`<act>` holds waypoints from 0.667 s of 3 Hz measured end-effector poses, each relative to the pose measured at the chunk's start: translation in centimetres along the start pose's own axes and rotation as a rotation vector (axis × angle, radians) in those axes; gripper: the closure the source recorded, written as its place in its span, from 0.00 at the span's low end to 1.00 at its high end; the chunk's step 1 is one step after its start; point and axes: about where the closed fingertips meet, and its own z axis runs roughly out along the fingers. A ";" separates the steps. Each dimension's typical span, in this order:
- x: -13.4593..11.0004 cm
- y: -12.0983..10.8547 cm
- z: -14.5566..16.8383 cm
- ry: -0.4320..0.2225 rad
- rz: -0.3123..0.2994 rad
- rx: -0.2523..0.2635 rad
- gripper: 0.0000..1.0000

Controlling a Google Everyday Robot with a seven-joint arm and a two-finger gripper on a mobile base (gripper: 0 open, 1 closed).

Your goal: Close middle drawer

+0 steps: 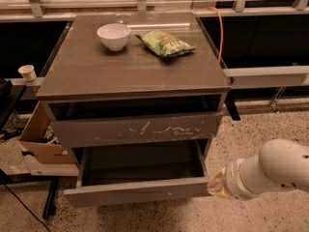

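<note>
The middle drawer (140, 190) is pulled well out of the grey-brown cabinet (130, 71). Its inside is dark, and its plain front has only a tiny white speck. Above it, the drawer front with many white scratches (137, 129) stands slightly out. My white arm (273, 170) comes in from the lower right. My gripper (218, 183) shows only as a yellowish end, right beside the right front corner of the middle drawer. Whether it touches the drawer front I cannot tell.
A white bowl (114, 36) and a green chip bag (165, 43) lie on the cabinet top. A cardboard box (41, 139) and a paper cup (27, 73) are to the left. An orange cable (219, 30) hangs at the back right. The floor is speckled.
</note>
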 end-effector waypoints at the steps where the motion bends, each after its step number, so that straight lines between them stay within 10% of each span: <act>1: 0.5 0.2 1.4 -0.013 -0.012 -0.014 1.00; 2: 1.4 0.1 2.3 0.021 -0.025 -0.006 1.00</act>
